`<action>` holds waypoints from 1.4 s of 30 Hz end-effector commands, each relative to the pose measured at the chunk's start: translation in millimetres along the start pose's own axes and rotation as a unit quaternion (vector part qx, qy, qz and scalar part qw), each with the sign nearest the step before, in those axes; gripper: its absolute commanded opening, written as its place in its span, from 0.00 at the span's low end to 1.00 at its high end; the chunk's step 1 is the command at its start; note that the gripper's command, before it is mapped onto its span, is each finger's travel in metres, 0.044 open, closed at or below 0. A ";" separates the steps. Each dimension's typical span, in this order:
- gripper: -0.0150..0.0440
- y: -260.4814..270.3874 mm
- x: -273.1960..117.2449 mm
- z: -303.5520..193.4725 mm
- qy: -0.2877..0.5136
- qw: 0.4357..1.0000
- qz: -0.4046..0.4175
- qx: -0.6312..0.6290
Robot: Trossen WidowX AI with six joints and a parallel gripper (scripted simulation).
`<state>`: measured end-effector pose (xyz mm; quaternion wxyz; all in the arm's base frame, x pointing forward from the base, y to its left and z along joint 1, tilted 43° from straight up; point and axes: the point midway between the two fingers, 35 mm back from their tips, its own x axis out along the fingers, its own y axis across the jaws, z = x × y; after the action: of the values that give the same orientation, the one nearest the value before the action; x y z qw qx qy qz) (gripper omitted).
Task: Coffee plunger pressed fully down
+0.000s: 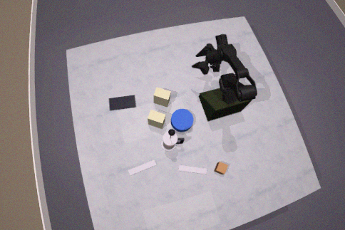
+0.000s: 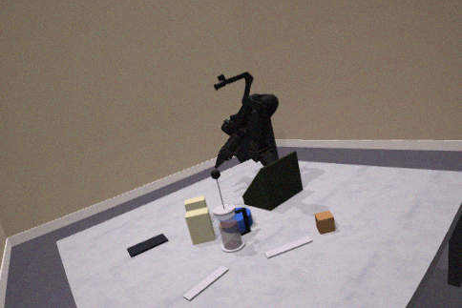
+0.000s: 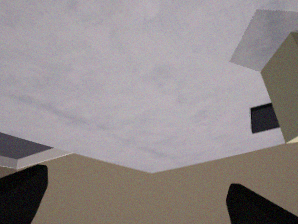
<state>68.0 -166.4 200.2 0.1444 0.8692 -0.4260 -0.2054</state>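
Observation:
The coffee press stands upright on the table, a clear cylinder with a white lid and a black handle. Its plunger knob is black and stands high above the lid on a thin raised rod. My gripper is open and empty, its fingers wide apart. It hangs above the far part of the table, well away from the press. In the exterior view a fingertip shows just above the knob, but the top view shows them far apart. The press is not in the wrist view.
Two cream blocks and a blue disc stand close to the press. A dark green block is by the arm's base. An orange cube, two white strips and a black slab lie around.

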 end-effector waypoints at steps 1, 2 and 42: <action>0.98 -0.2 0.5 -0.2 0.000 1.000 -0.002 -0.004; 1.00 -0.8 1.6 -0.6 -0.001 1.000 -0.006 -0.011; 1.00 -279.3 56.1 -74.9 0.254 0.238 -0.217 -0.912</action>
<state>306.8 -74.6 141.7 0.8541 0.3340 0.2730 -0.2906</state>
